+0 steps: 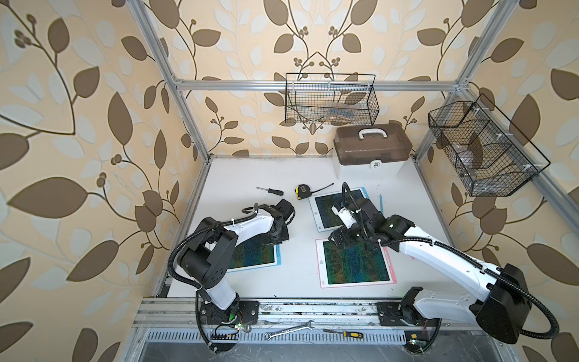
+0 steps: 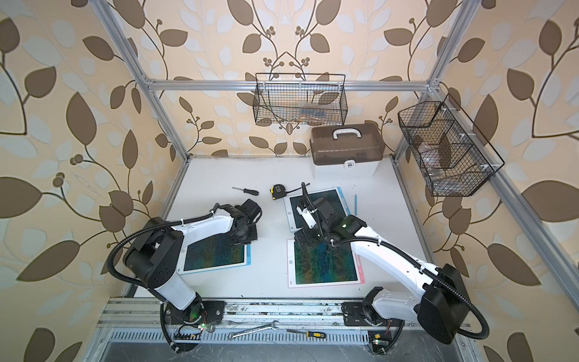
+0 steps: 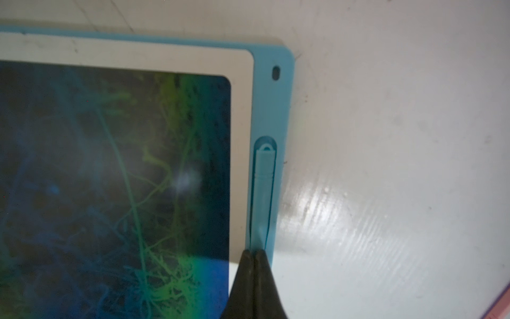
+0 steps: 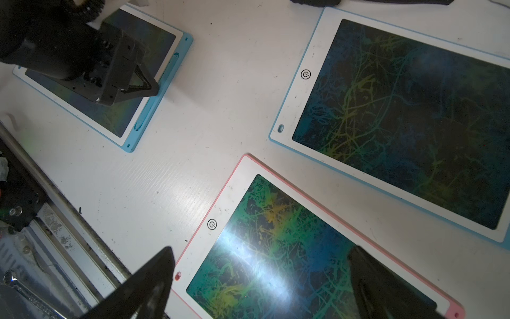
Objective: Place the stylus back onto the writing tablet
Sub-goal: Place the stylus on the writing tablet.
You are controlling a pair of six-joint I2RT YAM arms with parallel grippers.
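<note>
Left claw [image 3: 254, 252]: sits pinched shut, tips together, right at the middle of the blue stylus [image 3: 263, 193]; grips nothing that shows, and cannot tell whether touching it.

Blue stylus: lies lengthwise in the side groove of the near blue-framed tablet [image 3: 242, 110], looped end toward the tablet's corner hole.

Right claw [image 4: 262, 250]: hangs spread wide and empty above the pink-framed tablet [image 4: 234, 179], near its power-button end.

Loose stylus [image 1: 381, 202]: lies flat on the white bench [image 1: 250, 175], just beside the right edge of the far blue-framed tablet [image 1: 313, 213] with a narrow gap between; shows in both top views.

Tape measure [image 1: 301, 191] and screwdriver [image 1: 270, 190]: rest on the bench beyond the tablets, the former close to the far tablet's corner.
</note>
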